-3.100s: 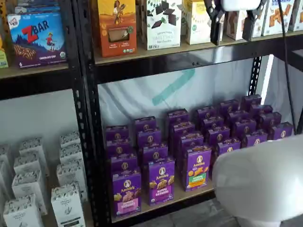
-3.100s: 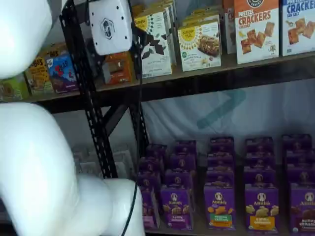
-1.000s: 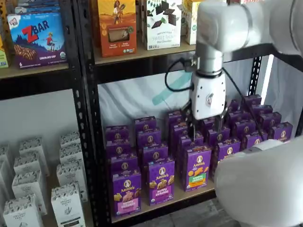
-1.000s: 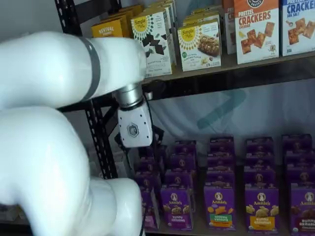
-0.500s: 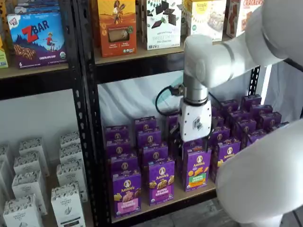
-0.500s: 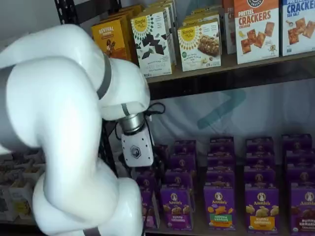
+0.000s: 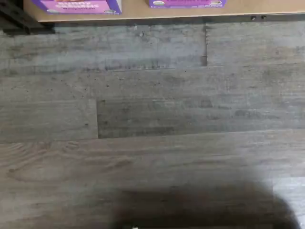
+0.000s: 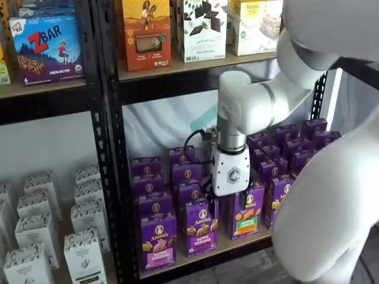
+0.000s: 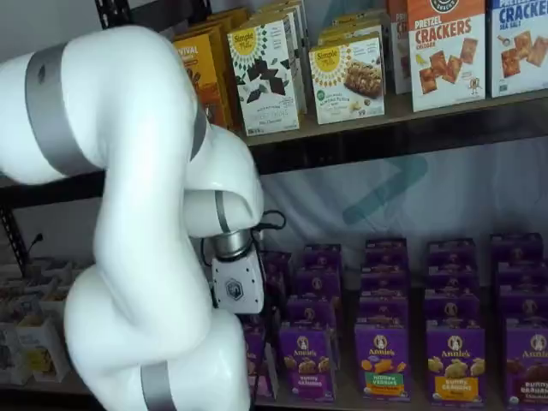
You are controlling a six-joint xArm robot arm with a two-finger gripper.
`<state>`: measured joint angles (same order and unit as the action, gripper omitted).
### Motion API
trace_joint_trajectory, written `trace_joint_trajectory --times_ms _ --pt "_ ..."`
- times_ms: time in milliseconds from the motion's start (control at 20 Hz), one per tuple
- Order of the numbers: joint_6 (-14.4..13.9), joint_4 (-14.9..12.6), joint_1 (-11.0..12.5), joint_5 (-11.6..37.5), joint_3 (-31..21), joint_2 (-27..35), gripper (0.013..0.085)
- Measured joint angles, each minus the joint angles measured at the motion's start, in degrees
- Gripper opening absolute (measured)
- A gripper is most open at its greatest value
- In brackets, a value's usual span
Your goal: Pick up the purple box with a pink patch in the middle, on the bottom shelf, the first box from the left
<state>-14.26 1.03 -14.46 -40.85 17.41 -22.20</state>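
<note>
The purple box (image 8: 158,241) stands upright at the front left end of the bottom shelf (image 8: 207,253), lower and to the left of my gripper (image 8: 228,201), whose fingers are spread wide and empty.

Blue Z Bar box (image 8: 46,48) on the upper shelf's left end, orange box (image 8: 145,34) beside a white chocolate-print box (image 8: 204,29), pretzel crackers box (image 9: 445,53), white cartons (image 8: 83,255) at lower left, grey wood floor (image 7: 152,119)

The bottom shelf (image 8: 237,244) bears rows of upright purple boxes, the purple box (image 8: 158,241) leftmost in front.
</note>
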Motion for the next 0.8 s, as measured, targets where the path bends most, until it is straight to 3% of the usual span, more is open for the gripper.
trace_joint_trajectory --times_ms 500,800 --pt "-5.6 -2.8 -3.4 11.5 4.4 15.1 0.085" --pt "-4.6 -0.9 -4.2 15.4 9.1 23.7 0.085"
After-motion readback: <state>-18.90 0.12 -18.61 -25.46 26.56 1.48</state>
